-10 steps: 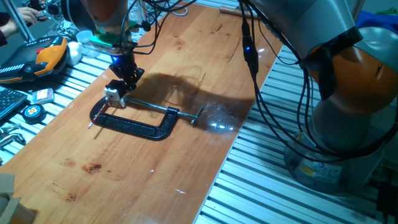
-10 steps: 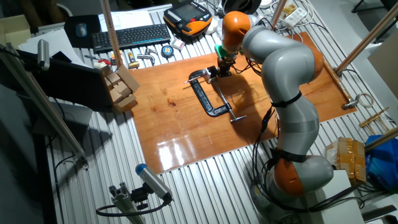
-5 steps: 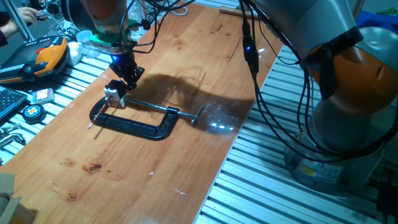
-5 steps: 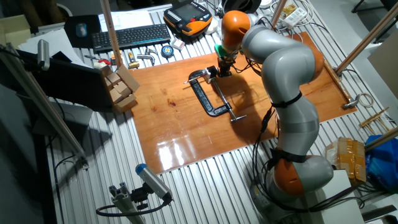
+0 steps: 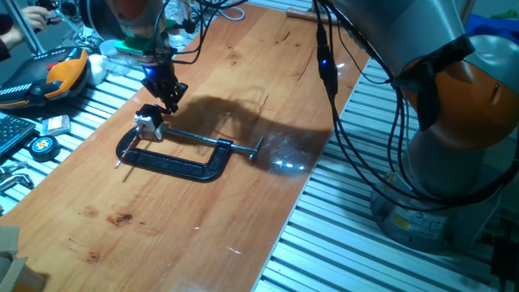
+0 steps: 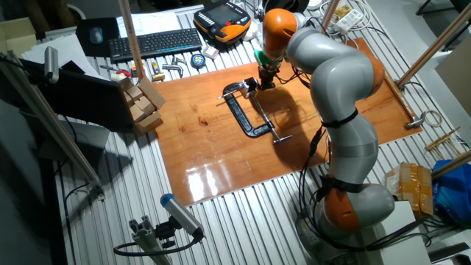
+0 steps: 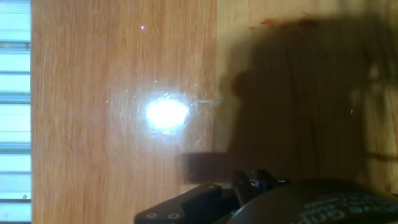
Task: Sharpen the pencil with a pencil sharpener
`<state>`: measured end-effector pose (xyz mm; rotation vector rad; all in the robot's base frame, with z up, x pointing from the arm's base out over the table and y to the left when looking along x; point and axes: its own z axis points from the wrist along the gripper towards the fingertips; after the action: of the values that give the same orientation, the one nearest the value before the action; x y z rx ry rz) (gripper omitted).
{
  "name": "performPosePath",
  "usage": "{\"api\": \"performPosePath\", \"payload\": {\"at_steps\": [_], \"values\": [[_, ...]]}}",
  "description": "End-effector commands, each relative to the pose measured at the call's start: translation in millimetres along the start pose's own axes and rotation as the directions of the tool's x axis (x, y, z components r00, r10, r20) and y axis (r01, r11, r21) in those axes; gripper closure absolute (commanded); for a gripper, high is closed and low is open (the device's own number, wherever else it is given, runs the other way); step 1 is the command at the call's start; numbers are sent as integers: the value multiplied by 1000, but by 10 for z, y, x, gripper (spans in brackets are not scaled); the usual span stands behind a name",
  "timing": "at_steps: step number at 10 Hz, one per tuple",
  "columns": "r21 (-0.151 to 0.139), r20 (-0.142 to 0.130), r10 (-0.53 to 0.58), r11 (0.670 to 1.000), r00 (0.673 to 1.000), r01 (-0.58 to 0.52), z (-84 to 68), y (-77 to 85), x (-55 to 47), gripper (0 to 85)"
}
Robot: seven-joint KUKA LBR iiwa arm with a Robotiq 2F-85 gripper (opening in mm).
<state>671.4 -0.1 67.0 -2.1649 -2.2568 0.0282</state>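
Nearest in one fixed view lies bare wood of the counter (image 5: 186, 235), a long varnished board set on a ribbed metal bench (image 5: 324, 219). Farther in rests the large black C-clamp (image 5: 174, 162), flat on its side, its steel screw rod (image 5: 203, 139) running toward the fixed jaw at the left. The pencil sharpener (image 5: 148, 125), a small silvery block with a dark top, sits pinched between that jaw and the screw's tip. The likely reason is plain: the clamp acts as a vise, so a single arm can work a pencil into the sharpener without the block sliding away.

Just beyond and above the sharpener hangs the end effector (image 5: 168, 96), pointed down and slightly clear of the block. Something thin and dark seems to project from its tip toward the sharpener; it may be the pencil, but the frames are too small to confirm it, and whether the fingers are clenched on anything cannot be told. The other fixed view shows the same arrangement, the end effector (image 6: 263, 79) just to the right of the clamp's (image 6: 246, 118) far end, with the robot arm (image 6: 331, 81) arching over the counter from its base.

The hand view shows only glare, shadowed wood and a dark housing; neither pencil nor sharpener can be made out there.

Farthest back, a keyboard (image 6: 151, 43) and an orange-and-black handheld controller (image 6: 224, 15) lie off the board, out of the work.
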Motion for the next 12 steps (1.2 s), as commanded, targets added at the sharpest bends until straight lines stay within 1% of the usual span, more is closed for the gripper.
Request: {"api": "performPosePath", "payload": {"at_steps": [1, 5, 8, 10, 11, 12], "values": [[0, 5, -2, 1000, 1000, 2, -28, 4, -3, 850], [6, 23, -6, 1000, 1000, 6, -139, 69, -12, 850], [11, 19, -3, 1000, 1000, 3, -208, 119, 2, 850], [19, 15, 3, 1000, 1000, -3, -288, 122, 10, 850], [26, 14, 5, 1000, 1000, -5, -328, 135, 14, 850], [31, 20, 9, 999, 1000, -10, -355, 165, 18, 850]]}}
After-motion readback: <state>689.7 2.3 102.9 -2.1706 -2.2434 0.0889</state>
